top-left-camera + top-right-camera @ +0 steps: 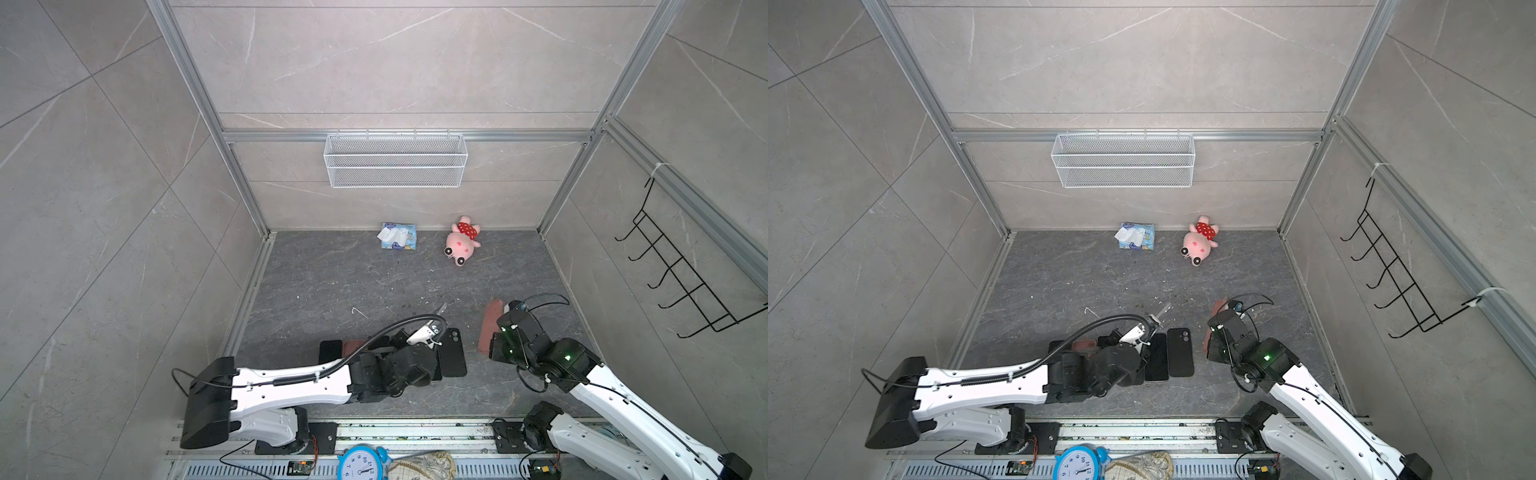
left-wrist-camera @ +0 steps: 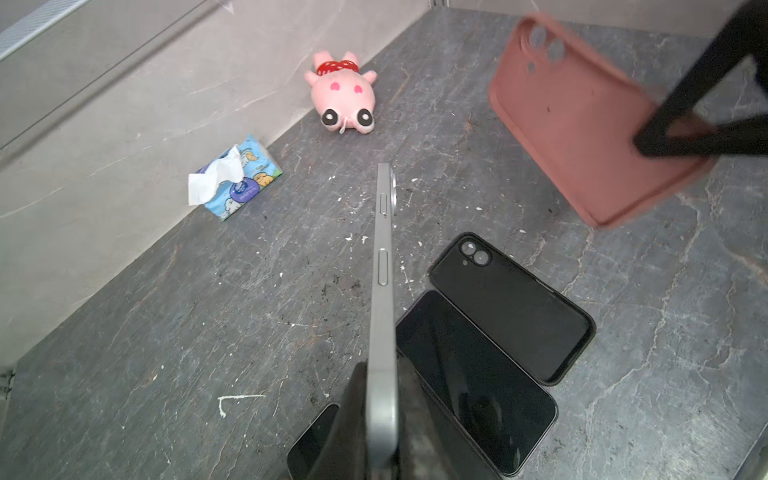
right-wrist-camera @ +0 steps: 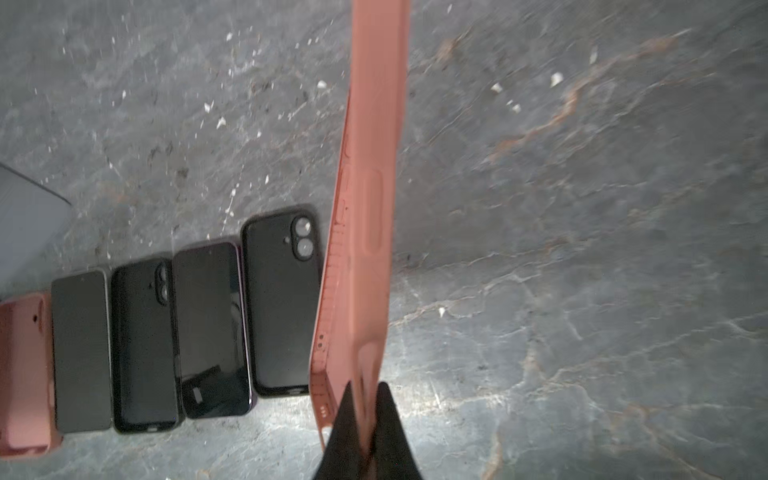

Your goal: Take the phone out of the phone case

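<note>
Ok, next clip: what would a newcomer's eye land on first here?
The pink case, which looks empty, held up by the right gripper at near right, apart from the grey phone pinched edge-on in the left gripper near the middle. Under the left arm a row of dark phones and cases lies on the table. A pink plush and a tissue pack sit at its far edge.

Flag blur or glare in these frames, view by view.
Right wrist view: whole frame soft, case smeared, bright glare patch on the table beside the right gripper. Left wrist view: phone edge sharp, but case and right gripper blurred. Both top views: sharp, evenly lit, no glare.
</note>
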